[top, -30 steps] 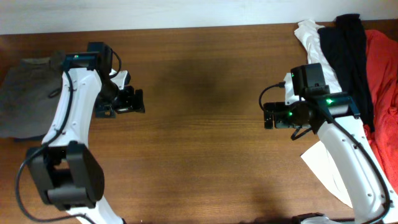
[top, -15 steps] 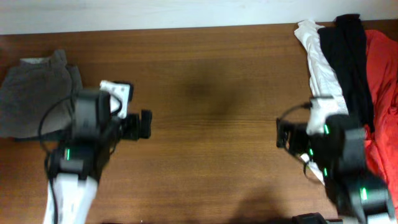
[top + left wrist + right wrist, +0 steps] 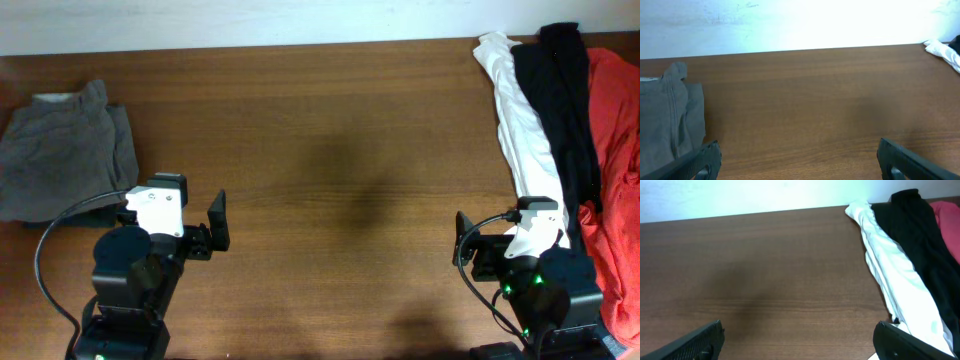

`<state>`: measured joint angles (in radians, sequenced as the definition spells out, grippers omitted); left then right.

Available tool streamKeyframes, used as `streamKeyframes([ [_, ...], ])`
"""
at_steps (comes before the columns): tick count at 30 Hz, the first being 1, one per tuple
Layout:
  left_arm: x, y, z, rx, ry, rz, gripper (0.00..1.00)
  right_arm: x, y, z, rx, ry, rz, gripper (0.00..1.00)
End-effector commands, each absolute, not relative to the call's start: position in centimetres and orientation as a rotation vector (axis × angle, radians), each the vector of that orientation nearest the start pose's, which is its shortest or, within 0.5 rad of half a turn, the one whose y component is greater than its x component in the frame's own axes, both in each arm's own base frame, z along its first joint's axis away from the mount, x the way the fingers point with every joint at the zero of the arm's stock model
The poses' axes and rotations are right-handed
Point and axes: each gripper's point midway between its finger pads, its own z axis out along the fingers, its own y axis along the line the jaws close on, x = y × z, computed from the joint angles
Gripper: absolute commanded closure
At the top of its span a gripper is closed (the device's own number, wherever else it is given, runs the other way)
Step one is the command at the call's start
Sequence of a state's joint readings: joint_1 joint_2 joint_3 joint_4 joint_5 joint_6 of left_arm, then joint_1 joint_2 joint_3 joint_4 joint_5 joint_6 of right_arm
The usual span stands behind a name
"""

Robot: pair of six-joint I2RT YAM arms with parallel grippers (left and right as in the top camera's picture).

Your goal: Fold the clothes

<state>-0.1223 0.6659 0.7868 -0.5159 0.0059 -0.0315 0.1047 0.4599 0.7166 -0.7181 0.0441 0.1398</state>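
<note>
The clothes [image 3: 62, 160] are a grey-khaki garment lying folded at the table's far left; their right edge with a stitched seam also shows in the left wrist view [image 3: 667, 120]. My left gripper [image 3: 168, 225] is drawn back near the table's front edge, right of and below the clothes, apart from them. In its wrist view the left gripper [image 3: 799, 162] is open, with only bare wood between the fingers. My right gripper [image 3: 515, 245] sits low at the right, and its wrist view shows the right gripper [image 3: 799, 340] open and holding nothing.
A pile lies along the right edge: a white garment [image 3: 522, 120], a black one [image 3: 562, 95] and a red one [image 3: 618, 150]. The white garment [image 3: 892, 275] reaches close to my right finger. A pale wall runs behind the brown wooden table [image 3: 330, 150].
Both arms have pulled back from mid-table toward the front edge. The left gripper moved away from the clothes, which stayed where they lay.
</note>
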Motion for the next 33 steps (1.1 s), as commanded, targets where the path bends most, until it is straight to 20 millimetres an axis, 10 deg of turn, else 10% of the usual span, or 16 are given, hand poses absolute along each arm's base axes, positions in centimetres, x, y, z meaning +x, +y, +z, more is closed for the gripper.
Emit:
streamKeyframes([
  [1, 27.4, -3.3, 26.6, 0.081, 1.979, -0.098, 0.01, 22.4, 1.3, 23.9, 0.085, 2.036, 0.099, 0.01],
  [22, 27.4, -3.3, 26.6, 0.082, 1.978, -0.098, 0.01, 22.0, 1.2, 23.6, 0.076, 2.029, 0.092, 0.01],
  [33, 27.4, -3.3, 26.6, 0.082, 1.978, -0.098, 0.01, 22.5, 2.3, 19.1, -0.016, 1.712, 0.136, 0.01],
])
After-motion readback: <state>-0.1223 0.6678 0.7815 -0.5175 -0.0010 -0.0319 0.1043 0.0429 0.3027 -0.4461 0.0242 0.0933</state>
